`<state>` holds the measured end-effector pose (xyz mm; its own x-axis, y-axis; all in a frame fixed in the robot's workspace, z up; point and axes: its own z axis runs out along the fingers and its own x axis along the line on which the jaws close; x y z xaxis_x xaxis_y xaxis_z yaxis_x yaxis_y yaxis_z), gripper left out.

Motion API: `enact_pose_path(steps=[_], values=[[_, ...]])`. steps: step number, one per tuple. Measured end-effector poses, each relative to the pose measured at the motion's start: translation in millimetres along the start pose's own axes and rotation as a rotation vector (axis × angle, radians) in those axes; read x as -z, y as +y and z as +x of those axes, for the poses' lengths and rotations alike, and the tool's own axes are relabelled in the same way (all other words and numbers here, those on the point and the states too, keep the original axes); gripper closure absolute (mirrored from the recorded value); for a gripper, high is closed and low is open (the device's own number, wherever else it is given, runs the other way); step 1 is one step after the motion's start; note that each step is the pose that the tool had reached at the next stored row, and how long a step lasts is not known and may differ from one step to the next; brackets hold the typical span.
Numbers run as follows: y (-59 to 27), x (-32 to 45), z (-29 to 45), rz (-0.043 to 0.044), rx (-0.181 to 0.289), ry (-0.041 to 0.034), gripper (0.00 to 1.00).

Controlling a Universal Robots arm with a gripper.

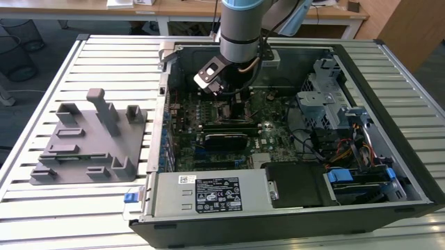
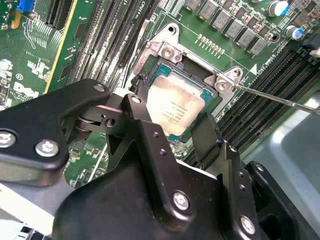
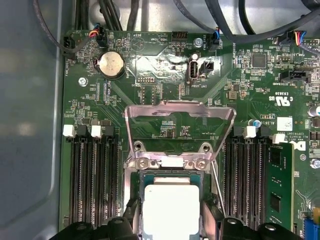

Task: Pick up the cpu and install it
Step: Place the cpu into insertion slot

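The cpu (image 2: 176, 102) is a thin square chip with a silvery-white top. It sits over the open socket (image 2: 150, 62) on the green motherboard inside the computer case (image 1: 361, 67). My gripper (image 2: 170, 114) hangs directly above it, one black finger (image 2: 136, 107) beside each of two opposite edges, part open around the chip. In the first wrist view the cpu (image 3: 171, 200) lies between the same fingers (image 3: 209, 220), and the metal load plate (image 3: 180, 111) stands swung open beyond it. In the exterior view my gripper (image 1: 230, 96) reaches down into the case near its far wall.
A thin socket lever (image 2: 280, 98) sticks out beside the socket. Memory slots (image 3: 95, 175) flank it on both sides. A grey plastic fixture (image 1: 90, 140) with upright posts stands on the slatted table at the exterior view's left. A drive cage (image 1: 326, 99) and cables fill the case's right side.
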<state>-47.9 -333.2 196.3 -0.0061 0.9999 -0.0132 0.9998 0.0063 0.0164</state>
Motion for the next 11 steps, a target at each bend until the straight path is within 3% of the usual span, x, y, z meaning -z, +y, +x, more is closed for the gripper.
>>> enact_pose_path(steps=[5,7,11], values=[[0.1,7.2,-0.1,0.0030,0.000,0.0000,0.40],[0.2,9.4,-0.1,0.0040,0.000,-0.0001,0.53],[0.2,12.6,-0.1,0.0063,0.000,0.0000,0.64]])
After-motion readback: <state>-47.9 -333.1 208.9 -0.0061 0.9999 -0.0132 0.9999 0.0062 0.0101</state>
